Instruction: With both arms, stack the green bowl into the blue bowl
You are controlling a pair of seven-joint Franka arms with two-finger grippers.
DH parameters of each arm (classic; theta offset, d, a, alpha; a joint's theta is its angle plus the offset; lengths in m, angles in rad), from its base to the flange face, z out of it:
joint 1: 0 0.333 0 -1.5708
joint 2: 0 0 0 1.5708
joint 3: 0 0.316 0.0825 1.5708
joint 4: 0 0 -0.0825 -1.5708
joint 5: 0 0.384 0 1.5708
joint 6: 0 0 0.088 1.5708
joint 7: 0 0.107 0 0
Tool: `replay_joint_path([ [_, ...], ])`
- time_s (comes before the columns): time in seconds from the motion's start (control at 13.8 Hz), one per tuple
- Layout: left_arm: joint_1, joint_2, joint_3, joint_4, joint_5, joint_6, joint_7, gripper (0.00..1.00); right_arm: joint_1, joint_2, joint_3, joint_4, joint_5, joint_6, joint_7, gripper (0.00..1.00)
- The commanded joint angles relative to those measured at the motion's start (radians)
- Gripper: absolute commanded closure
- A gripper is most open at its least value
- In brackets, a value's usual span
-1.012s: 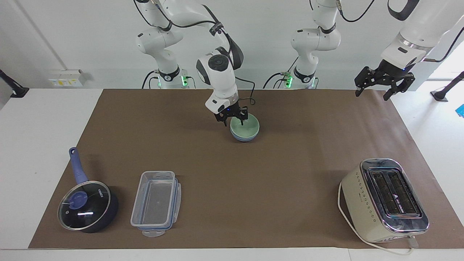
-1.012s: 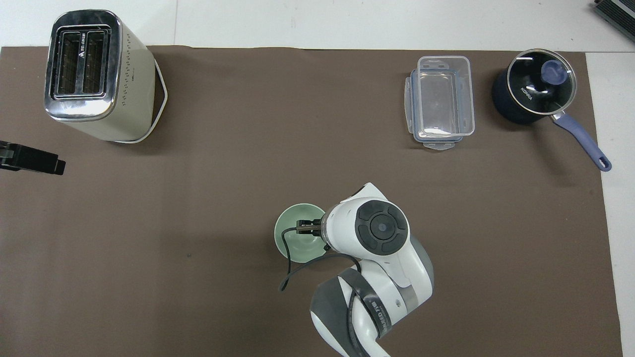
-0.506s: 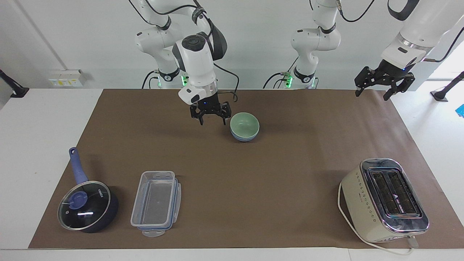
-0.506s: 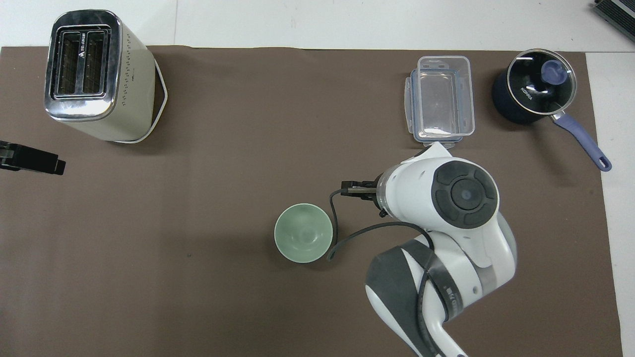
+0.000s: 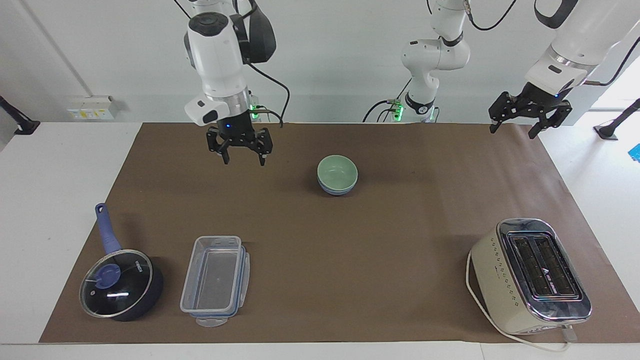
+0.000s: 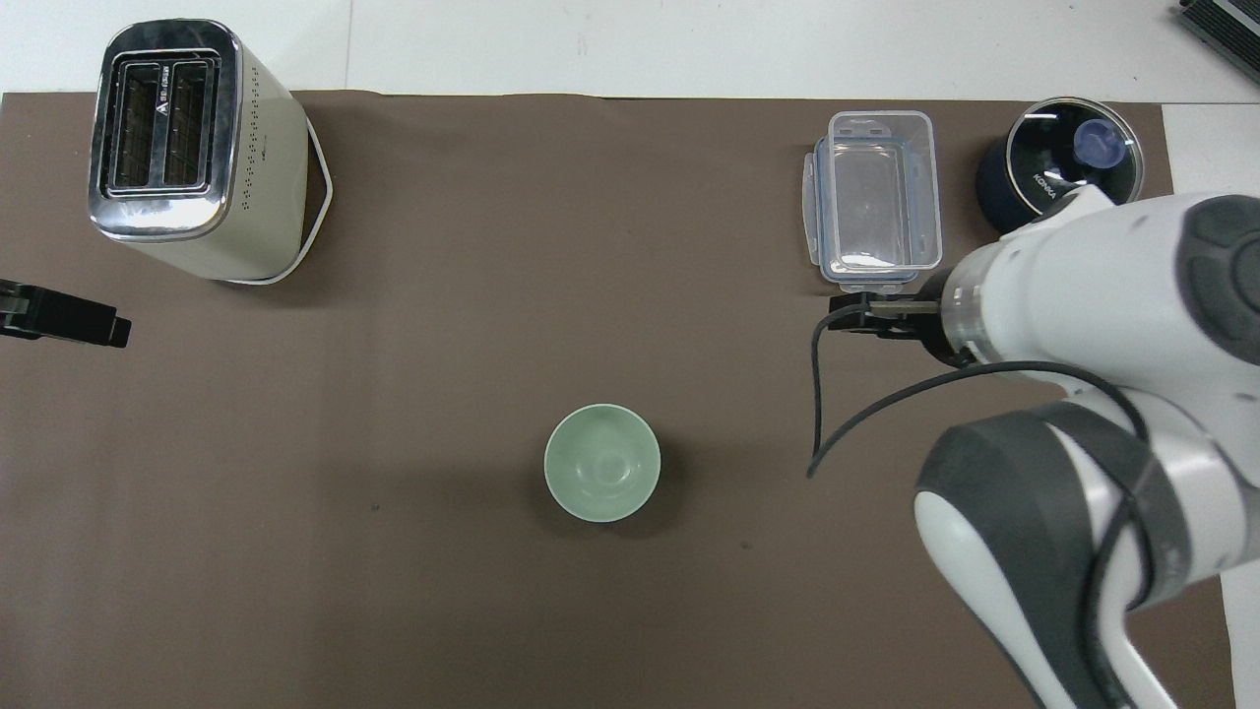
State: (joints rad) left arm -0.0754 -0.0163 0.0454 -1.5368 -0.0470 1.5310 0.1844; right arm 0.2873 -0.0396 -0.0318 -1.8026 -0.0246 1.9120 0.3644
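Observation:
The green bowl (image 5: 337, 171) sits nested in the blue bowl (image 5: 338, 189) on the brown mat, midway between the two arms' ends. In the overhead view only the green bowl (image 6: 601, 476) shows; the blue bowl is hidden under it. My right gripper (image 5: 243, 160) is open and empty, raised over bare mat toward the right arm's end, apart from the bowls. In the overhead view the right arm covers part of it (image 6: 854, 317). My left gripper (image 5: 513, 131) is open and empty and waits raised over the mat's edge at the left arm's end (image 6: 61, 321).
A cream toaster (image 5: 530, 275) stands farther from the robots at the left arm's end. A clear plastic container (image 5: 215, 280) and a dark-blue lidded saucepan (image 5: 120, 285) stand farther from the robots at the right arm's end.
My right gripper has let go of the green bowl's rim, risen and swung toward the right arm's end. The bowls stay nested. The left arm has not moved.

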Motion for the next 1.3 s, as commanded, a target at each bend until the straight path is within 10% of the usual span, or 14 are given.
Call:
replay_joint_path([
  [0.0,-0.003,-0.019,-0.002,-0.016,0.019,-0.006,-0.009,0.0,-0.051,-0.019,0.009,0.07,-0.011,-0.106,-0.059,0.0],
  [1.23,-0.003,-0.019,-0.002,-0.016,0.019,-0.005,-0.008,0.0,-0.269,-0.095,-0.013,0.193,0.029,-0.407,-0.245,0.0],
])
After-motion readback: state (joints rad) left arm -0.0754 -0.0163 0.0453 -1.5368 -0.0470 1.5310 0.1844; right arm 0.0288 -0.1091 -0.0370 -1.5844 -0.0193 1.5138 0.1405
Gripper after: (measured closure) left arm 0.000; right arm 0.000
